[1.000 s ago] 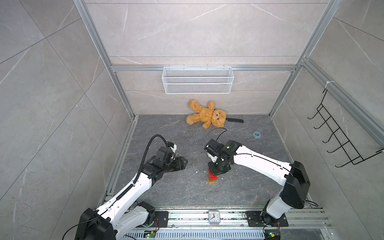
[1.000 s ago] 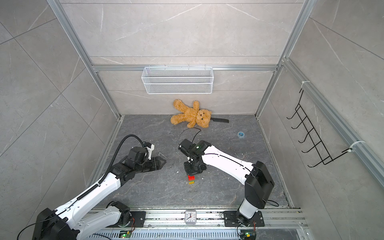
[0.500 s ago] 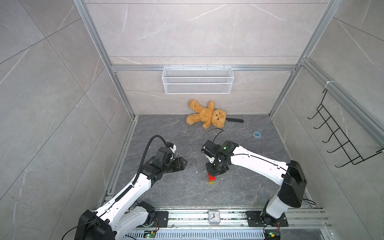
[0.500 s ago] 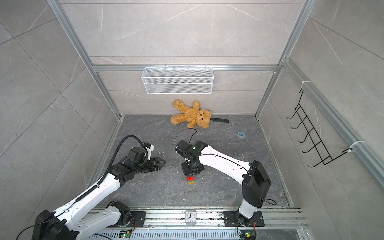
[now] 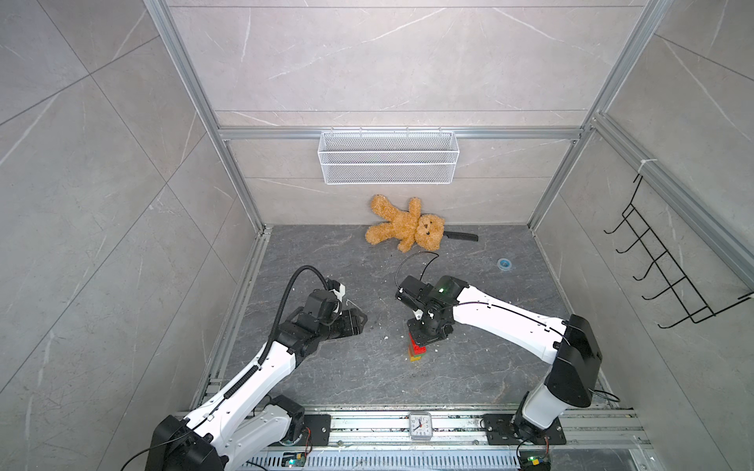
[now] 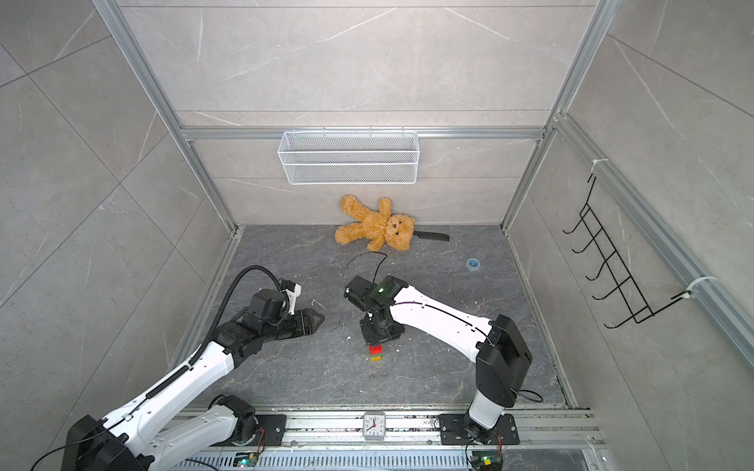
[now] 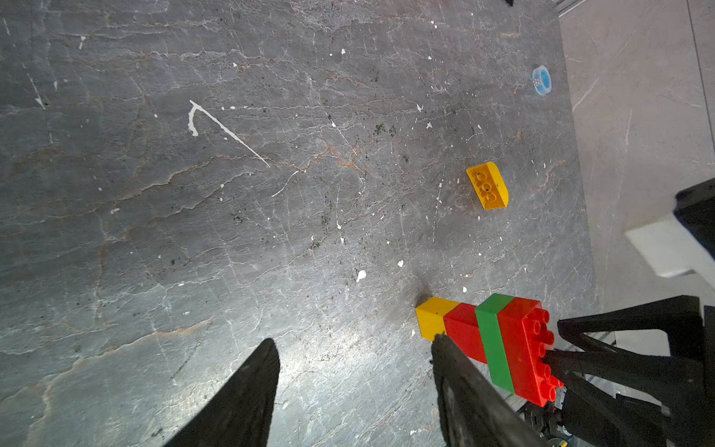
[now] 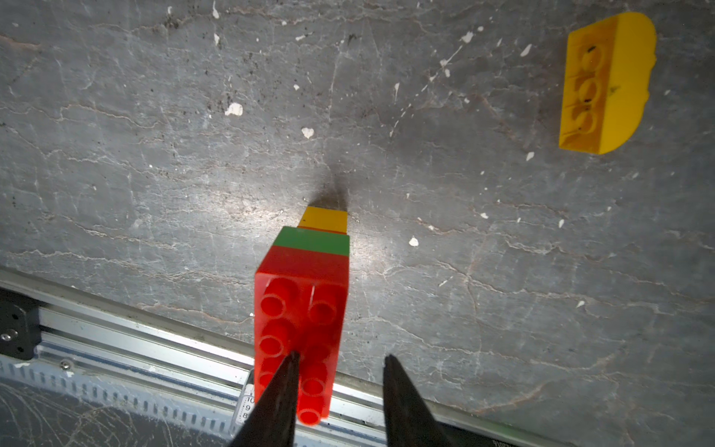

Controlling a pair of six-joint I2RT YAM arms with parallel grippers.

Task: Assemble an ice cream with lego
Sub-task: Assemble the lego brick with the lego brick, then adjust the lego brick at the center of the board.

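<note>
Right gripper (image 8: 341,358) is letting go: a second ago it was clamped shut on top of the ice cream (image 8: 305,294), and now its jaws are standing apart at the studded top, grasping nothing. Judging by that, the upper red brick (image 7: 522,348) is pressed home. The ice cream (image 5: 417,350) is standing upright by itself in the lower middle of both top views. The left gripper (image 7: 354,340) is hanging released and empty just beside it.

What is lacking is the yellow cap (image 7: 488,185). It is lying on its side on the bench (image 7: 232,232), near the stack but apart from it, so the topping step is not yet done.

The bricks are showing as hard, glossy plastic with crisp edges. A narrow yellow and red stem is carrying a wider, thinner green slab (image 7: 493,340), and above that sits the wide red block with two rows of round hollow studs. The cap is showing a curved back and a hollow underside with round tubes. The bench is looking like dark, veined stone, flecked with white chips.
</note>
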